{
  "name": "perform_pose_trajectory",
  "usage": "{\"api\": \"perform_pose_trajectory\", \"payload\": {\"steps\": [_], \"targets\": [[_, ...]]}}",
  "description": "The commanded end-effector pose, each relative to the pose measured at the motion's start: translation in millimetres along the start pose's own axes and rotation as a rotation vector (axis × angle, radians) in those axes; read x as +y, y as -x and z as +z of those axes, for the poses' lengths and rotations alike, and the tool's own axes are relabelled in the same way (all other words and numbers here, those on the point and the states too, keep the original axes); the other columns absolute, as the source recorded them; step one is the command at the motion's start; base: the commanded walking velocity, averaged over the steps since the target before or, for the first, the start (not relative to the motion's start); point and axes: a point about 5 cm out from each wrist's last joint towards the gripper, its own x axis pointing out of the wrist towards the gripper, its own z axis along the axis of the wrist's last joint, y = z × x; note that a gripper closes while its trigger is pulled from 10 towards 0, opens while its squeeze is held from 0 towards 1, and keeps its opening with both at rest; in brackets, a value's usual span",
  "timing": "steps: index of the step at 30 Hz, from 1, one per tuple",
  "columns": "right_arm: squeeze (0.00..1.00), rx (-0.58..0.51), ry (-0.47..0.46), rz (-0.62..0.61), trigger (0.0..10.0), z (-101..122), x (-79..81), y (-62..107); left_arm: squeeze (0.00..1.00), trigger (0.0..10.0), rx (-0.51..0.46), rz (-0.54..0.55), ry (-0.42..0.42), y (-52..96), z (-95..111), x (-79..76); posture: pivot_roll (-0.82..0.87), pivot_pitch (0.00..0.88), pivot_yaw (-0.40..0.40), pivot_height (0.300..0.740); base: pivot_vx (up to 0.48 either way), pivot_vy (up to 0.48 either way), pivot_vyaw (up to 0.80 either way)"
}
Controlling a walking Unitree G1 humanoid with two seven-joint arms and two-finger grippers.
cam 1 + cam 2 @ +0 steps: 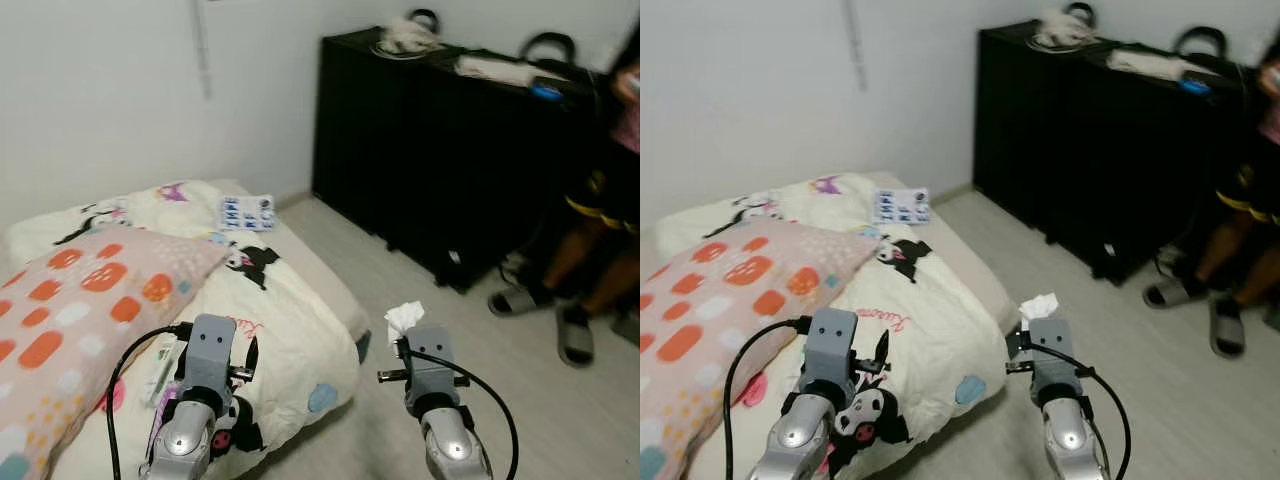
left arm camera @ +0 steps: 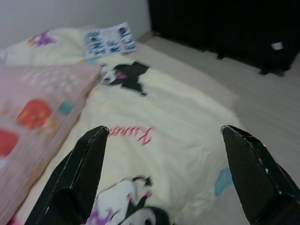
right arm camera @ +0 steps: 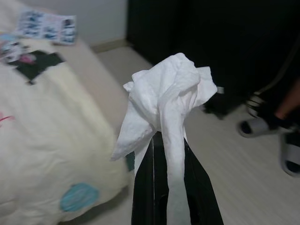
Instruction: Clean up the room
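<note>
My right gripper [image 3: 165, 154] is shut on a crumpled white tissue [image 3: 164, 101], which sticks up from its black fingers. In the head views the tissue [image 1: 404, 318] stands above the right wrist, over the floor beside the mattress. My left gripper [image 2: 164, 150] is open, with nothing between its two black fingers [image 2: 86, 164]. It hovers over the cream quilt [image 1: 290, 320] printed with black cartoon figures. A blue-and-white packet [image 1: 246, 212] lies at the far end of the bed, and a small wrapper-like item [image 1: 162, 368] rests by the pillow.
A pink pillow [image 1: 70, 310] with orange spots covers the bed's left side. Black cabinets [image 1: 450, 150] with bags and cloths on top line the right wall. A person [image 1: 600, 230] in sandals stands at the far right. Light wooden floor [image 1: 520, 380] runs between bed and cabinets.
</note>
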Motion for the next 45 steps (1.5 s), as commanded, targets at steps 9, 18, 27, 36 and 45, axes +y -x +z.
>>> {"api": "perform_pose_trajectory", "payload": {"steps": [9, 18, 27, 36, 45], "targets": [[0.00, 0.014, 0.000, -0.001, 10.0, -3.9, -1.3, 2.1, 0.00, 10.0, 0.012, 0.003, -0.004, 2.1, -3.6, -0.3, -0.04, 0.147, 0.022, 0.726, 0.000, 0.000, -0.80], [0.00, 0.011, 0.003, -0.001, 10.0, -3.4, -1.5, 1.6, 0.00, 10.0, 0.008, 0.006, -0.005, 1.2, -2.9, 0.2, -0.04, 0.142, 0.022, 0.726, 0.000, 0.000, -0.80], [0.00, 0.011, 0.002, -0.002, 10.0, -3.3, -2.2, 1.2, 0.00, 10.0, 0.004, 0.002, -0.007, -0.1, -2.1, -0.2, -0.04, 0.132, 0.024, 0.726, 0.000, 0.000, -0.80], [0.00, 0.014, 0.003, -0.003, 10.0, -3.8, -2.6, 1.3, 0.00, 10.0, 0.006, 0.001, -0.007, -0.5, -2.4, -0.6, -0.04, 0.132, 0.025, 0.726, 0.000, 0.000, -0.80], [0.00, 0.027, 0.003, -0.012, 10.0, -7.3, -2.2, 2.5, 0.00, 10.0, 0.013, 0.004, -0.015, -0.9, -4.2, 2.1, -0.03, 0.136, 0.029, 0.726, 0.000, 0.000, -0.80]]}}
